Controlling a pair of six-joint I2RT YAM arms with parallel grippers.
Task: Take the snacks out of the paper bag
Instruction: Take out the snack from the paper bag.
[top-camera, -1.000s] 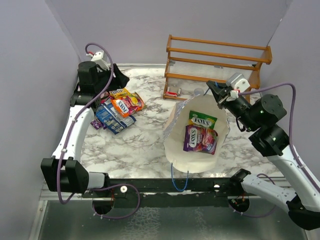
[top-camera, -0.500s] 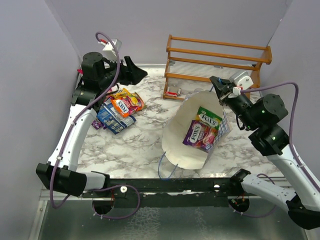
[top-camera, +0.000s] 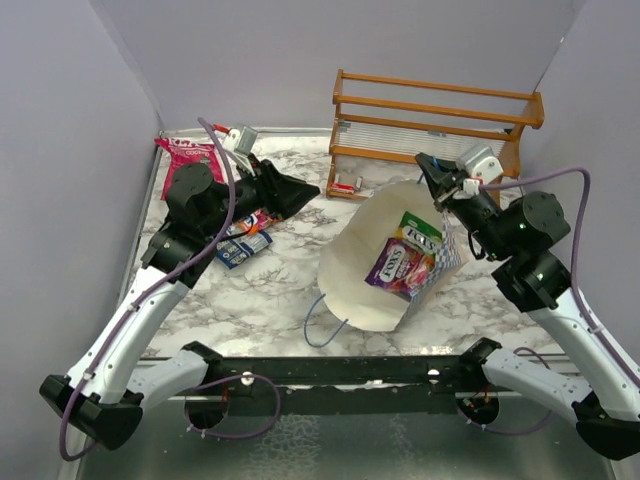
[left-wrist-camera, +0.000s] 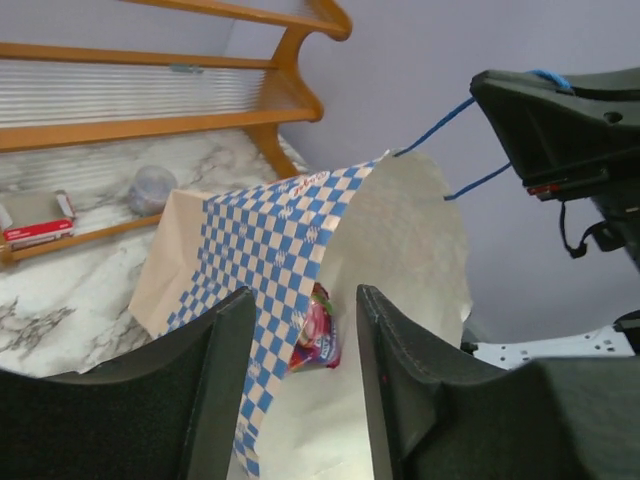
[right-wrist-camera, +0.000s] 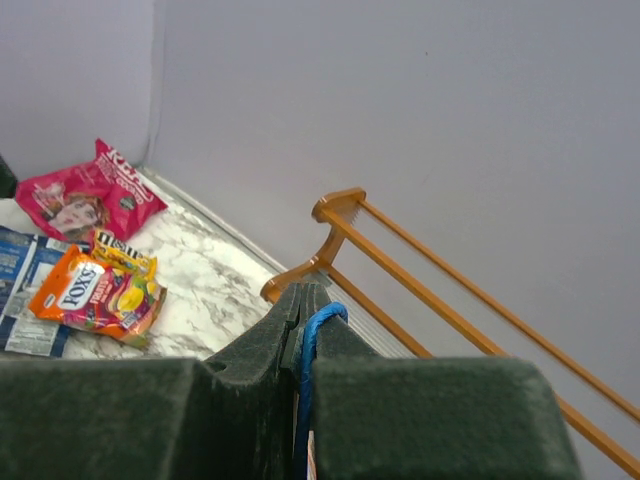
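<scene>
Compared with one second ago, the left arm has swung away from the far left corner and now stretches across the marble worktop (top-camera: 270, 290) toward the right. The blue-and-white checkered paper bag (top-camera: 365, 280) has turned its mouth more to the left.

The left end effector (top-camera: 305, 188) is raised and almost level and points at the mouth of the bag, apart from it. In the left wrist view its two fingers (left-wrist-camera: 205, 390) are spread, with nothing between them. The right arm is folded, and the right end effector (top-camera: 432, 172) is pressed together on the thin blue cord handle (right-wrist-camera: 312, 335), holding the far edge of the bag up.

The bag hangs tilted over the right half of the worktop, in front of the wooden rack (top-camera: 435, 115). Its long axis goes from the base at the right to the open mouth at the near left. Inside rest a green-yellow glossy packet (top-camera: 420, 231) and a purple glossy packet (top-camera: 392, 266). The second cord handle (top-camera: 322, 328) hangs loose. Outside the bag, a large pink-red bag with a face (top-camera: 188, 157) lies in the far left corner, with blue packets (top-camera: 240, 245) and an orange packet (right-wrist-camera: 85, 290) near it.
</scene>
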